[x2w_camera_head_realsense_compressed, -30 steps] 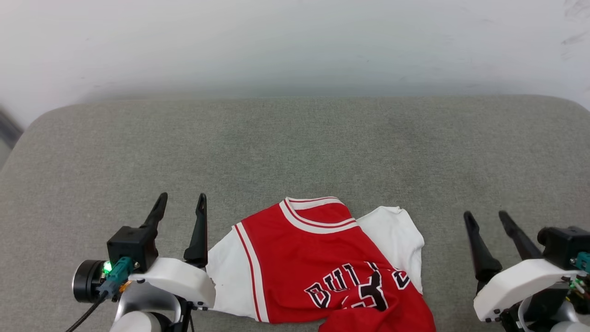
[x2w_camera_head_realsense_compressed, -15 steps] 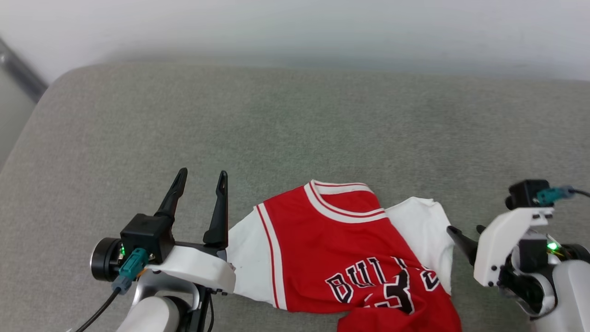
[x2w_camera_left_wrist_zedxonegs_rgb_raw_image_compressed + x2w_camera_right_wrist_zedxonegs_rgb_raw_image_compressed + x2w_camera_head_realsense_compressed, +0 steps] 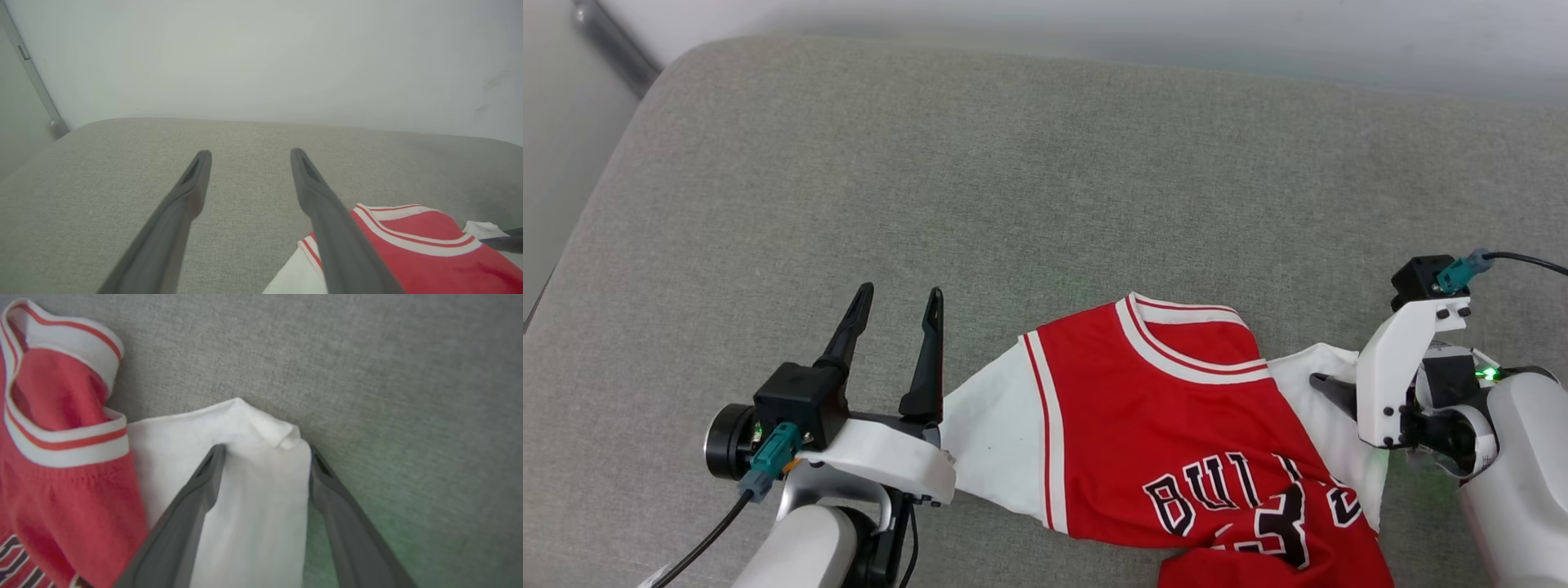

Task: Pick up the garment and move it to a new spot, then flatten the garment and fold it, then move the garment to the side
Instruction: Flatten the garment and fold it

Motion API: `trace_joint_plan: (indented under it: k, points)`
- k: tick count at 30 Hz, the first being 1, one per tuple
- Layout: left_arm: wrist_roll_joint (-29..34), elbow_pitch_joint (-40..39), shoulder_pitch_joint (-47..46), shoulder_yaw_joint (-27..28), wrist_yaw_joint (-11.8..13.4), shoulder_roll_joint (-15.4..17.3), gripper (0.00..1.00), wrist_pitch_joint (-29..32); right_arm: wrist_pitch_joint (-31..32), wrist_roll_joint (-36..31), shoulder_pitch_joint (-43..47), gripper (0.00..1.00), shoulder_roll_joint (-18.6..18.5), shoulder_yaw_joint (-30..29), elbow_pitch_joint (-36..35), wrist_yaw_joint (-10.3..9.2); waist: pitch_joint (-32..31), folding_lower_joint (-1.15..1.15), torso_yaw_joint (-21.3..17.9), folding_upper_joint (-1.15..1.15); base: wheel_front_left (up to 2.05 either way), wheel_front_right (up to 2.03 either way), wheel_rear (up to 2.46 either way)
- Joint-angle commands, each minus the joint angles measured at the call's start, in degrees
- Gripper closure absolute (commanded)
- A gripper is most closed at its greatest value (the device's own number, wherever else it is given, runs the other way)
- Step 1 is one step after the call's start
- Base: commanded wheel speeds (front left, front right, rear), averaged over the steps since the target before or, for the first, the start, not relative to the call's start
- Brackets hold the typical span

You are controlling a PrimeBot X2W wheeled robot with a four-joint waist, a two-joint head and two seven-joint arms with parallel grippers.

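Getting ready to pick up the garment.

The garment (image 3: 1176,441) lies crumpled on the grey cushion (image 3: 1013,163) and is not lifted yet. The right gripper (image 3: 266,453) is wide open, with one finger on each side of the garment's white sleeve (image 3: 245,428). The left gripper (image 3: 900,292) is open too and holds nothing, just beside the garment's other sleeve (image 3: 996,425). I think the right gripper must pinch the white sleeve next, then lift.

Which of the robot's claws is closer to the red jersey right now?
Right. The right gripper, open, straddles a white sleeve of the garment; the left gripper, also open, points over the grey cushion beside the other sleeve.
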Motion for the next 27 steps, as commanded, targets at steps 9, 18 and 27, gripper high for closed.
trace_joint_plan:
  k: [9, 18, 27]
  points:
    - [-3.55, 3.06, 2.90, 1.29, -0.47, 2.16, 0.00, 3.75, -5.23, -1.00, 1.31, 1.00, -1.38, -0.19, -0.16, -0.06, -4.61, 0.00, -3.61, 0.00, 0.00, 0.00, 0.00]
    - [-10.41, 8.02, 3.83, 0.48, -3.69, 7.08, 0.00, 19.99, -6.30, -2.20, 7.49, 1.00, -0.08, -3.72, -10.20, -0.03, -7.31, 0.00, -10.26, 0.00, 0.00, 0.00, 0.00]
    - [-15.96, 14.95, 4.35, -0.30, -5.39, 10.67, 0.00, 33.91, -4.84, -3.06, 11.67, 1.00, 3.70, -4.95, -16.78, -0.03, -4.84, 0.00, -16.21, 0.00, 0.00, 0.00, 0.00]
